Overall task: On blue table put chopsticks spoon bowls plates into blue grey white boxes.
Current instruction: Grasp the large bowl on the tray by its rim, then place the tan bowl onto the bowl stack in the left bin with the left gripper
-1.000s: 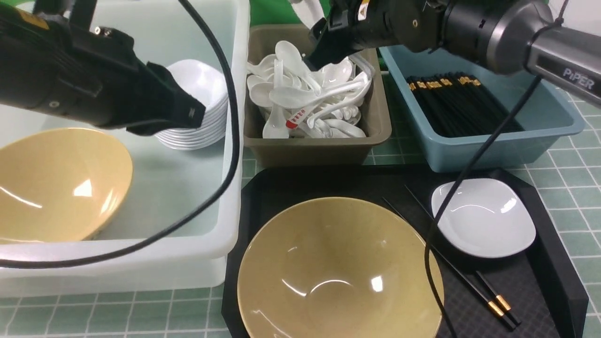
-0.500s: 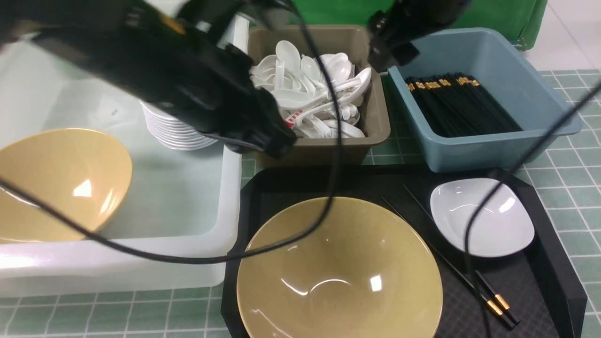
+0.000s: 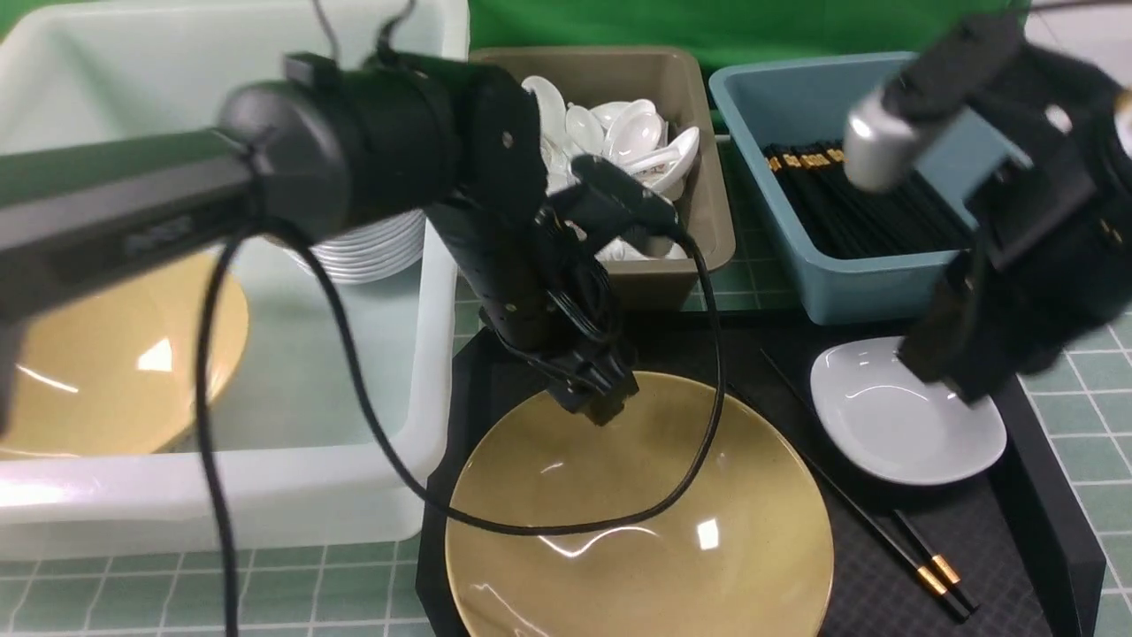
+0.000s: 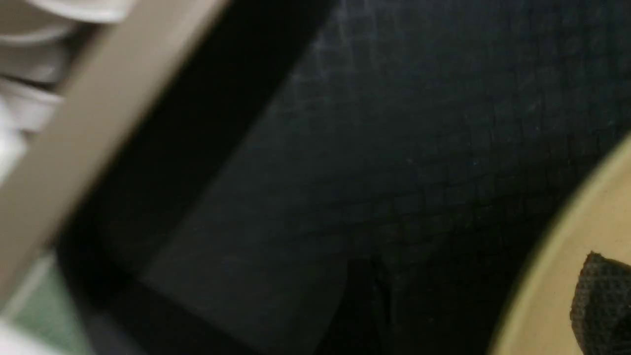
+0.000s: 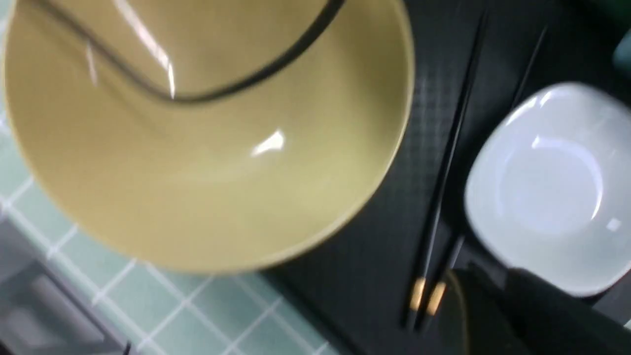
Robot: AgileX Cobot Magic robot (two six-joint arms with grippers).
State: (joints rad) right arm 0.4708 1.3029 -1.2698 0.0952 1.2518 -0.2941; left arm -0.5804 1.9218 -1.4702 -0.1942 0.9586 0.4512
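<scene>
A tan bowl (image 3: 637, 522) sits on the black tray (image 3: 1044, 495). My left gripper (image 3: 594, 402) is down at its far rim and open. In the left wrist view one pad (image 4: 601, 296) is inside the bowl (image 4: 552, 276) and the other finger is over the tray. My right gripper (image 3: 951, 376) hovers blurred over the far side of a white plate (image 3: 893, 433). A pair of chopsticks (image 3: 884, 540) lies between bowl and plate. The right wrist view shows the bowl (image 5: 197, 148), chopsticks (image 5: 443, 162) and plate (image 5: 552, 187).
The white tub (image 3: 265, 495) holds another bowl (image 3: 115, 372) and a stack of plates (image 3: 371, 248). Behind the tray, the grey box (image 3: 712, 221) holds several spoons (image 3: 637, 133). The blue box (image 3: 875, 283) holds chopsticks (image 3: 849, 203). The left arm's cable loops over the tray's bowl.
My left arm swung from over the tub down to the tray bowl's far rim. My right arm left the grey box and moved over the plate.
</scene>
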